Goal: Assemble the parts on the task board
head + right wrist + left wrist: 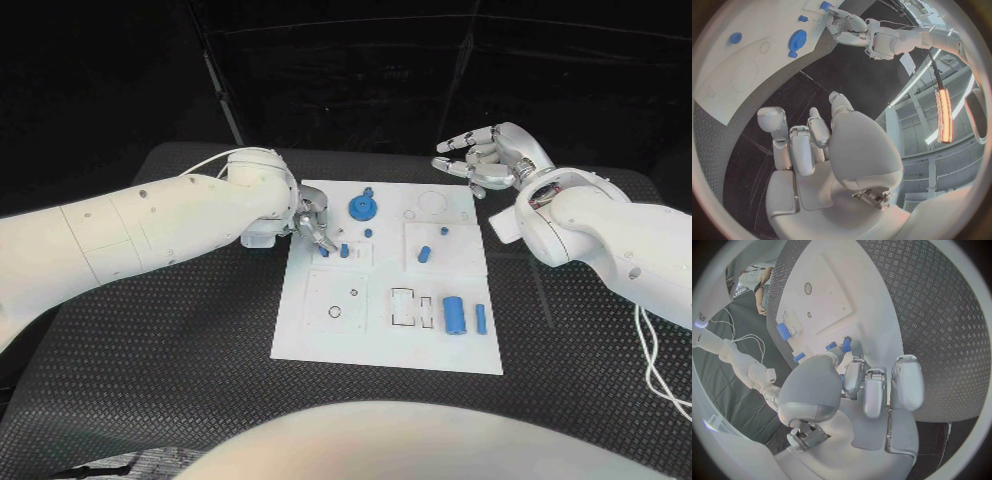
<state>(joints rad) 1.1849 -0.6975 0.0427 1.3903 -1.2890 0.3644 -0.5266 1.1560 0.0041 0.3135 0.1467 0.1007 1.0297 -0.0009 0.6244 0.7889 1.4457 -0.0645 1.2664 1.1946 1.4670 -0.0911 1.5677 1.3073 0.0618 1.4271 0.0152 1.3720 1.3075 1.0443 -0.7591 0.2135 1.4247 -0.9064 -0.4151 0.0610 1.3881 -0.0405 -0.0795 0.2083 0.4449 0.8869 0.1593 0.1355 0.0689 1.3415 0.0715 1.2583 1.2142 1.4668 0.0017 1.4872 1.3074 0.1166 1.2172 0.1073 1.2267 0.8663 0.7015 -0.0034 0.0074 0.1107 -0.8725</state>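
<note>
Down at the board's left edge, the left hand (309,226) has its fingertips (846,346) pinched on a small blue peg (343,250) standing in the task board (378,345). Just beyond those fingers sits the blue gear (365,207), and farther along the plate lie a blue cylinder (453,315) and a slim blue pin (480,319). Off the board's far right corner, the right hand (488,156) hovers with fingers partly curled, holding nothing.

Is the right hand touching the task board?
Apart. In the head view the right hand is raised, fingers partly curled, past the board's far right corner; the right wrist view shows dark table between them.
</note>
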